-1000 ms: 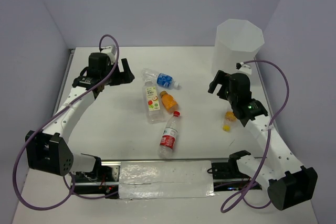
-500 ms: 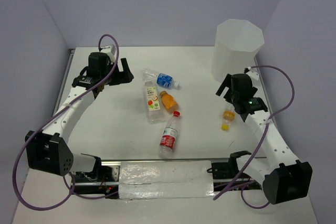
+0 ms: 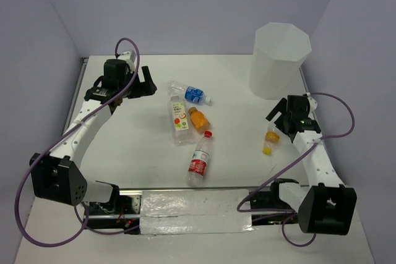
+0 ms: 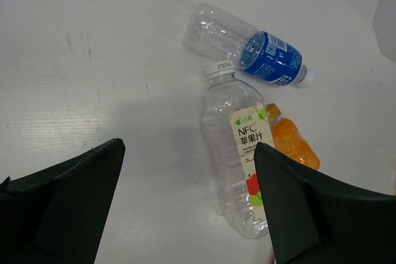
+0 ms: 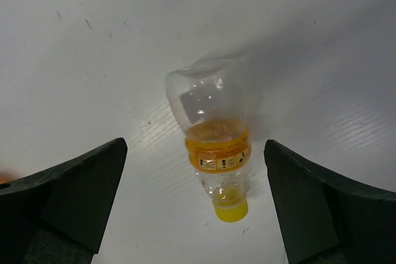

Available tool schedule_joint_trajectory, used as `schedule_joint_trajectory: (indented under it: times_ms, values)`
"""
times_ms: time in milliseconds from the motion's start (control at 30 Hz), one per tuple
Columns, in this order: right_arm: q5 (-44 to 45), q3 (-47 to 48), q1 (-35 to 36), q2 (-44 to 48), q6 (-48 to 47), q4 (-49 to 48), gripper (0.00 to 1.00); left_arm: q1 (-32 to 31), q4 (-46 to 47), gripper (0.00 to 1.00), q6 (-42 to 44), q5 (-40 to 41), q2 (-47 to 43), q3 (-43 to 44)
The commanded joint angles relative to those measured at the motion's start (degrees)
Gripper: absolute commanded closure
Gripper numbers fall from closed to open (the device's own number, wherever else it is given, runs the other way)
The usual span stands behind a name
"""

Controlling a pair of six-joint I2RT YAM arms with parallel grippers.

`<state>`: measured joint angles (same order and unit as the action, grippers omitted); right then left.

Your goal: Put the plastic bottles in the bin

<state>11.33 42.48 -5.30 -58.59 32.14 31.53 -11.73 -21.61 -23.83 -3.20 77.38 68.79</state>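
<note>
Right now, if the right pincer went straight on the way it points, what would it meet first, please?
Most likely the tiny yellow bottle, lying on the table centred ahead of the open right pincer; how far ahead is hard to judge.

A robotics lab test cell, not a home or shop; a bare white tabletop boxed in by plain pale lilac walls; two white-and-black jointed robot arms bolted along its near edge; loose purple cables looping off them.
</note>
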Motion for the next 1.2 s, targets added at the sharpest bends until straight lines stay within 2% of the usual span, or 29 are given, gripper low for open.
schedule_joint_trajectory:
  times_ms: [0, 133, 300, 467, 600, 900, 1033, 1167]
  values:
    - [-2.0, -1.5, -1.7, -2.8, 0.7, -0.8, 0.0, -0.3, 0.2, 0.0, 1.6, 0.8, 0.8, 2.8]
    - [-0.9, -3.9, -2.1, -4.3, 0.6, -2.5, 0.0, -0.2, 0.9, 0.01, 1.3, 0.7, 0.6, 2.0]
    - [-5.0, -5.5, -2.1, -7.2, -1.0, -7.1, 0.0, -0.2, 1.0, 0.01, 0.6, 0.4, 1.5, 2.2]
    - [-5.3, -5.7, -2.2, -11.6, -2.0, -9.8, 0.04, -0.3, 1.3, 0.01, 0.0, 0.0, 1.8, 2.4]
    - [-7.6, -5.7, -2.1, -14.9, -2.4, -11.8, 0.13, -0.4, 1.5, 0.01, -0.4, 0.0, 1.9, 2.2]
    - [-9.0, -4.2, -2.1, -13.5, -2.9, -11.2, 0.52, -0.6, 1.5, 0.0, -1.0, 0.3, 2.0, 2.1]
    - [-9.5, -0.6, -2.0, -6.6, -2.7, -6.3, 0.54, -0.7, 1.1, 0.01, -0.8, 0.7, 1.9, 2.3]
    - [-10.5, 10.6, -1.9, 2.1, -2.6, -0.5, 0.54, -0.7, 1.0, 0.0, -0.9, 1.2, 1.8, 2.4]
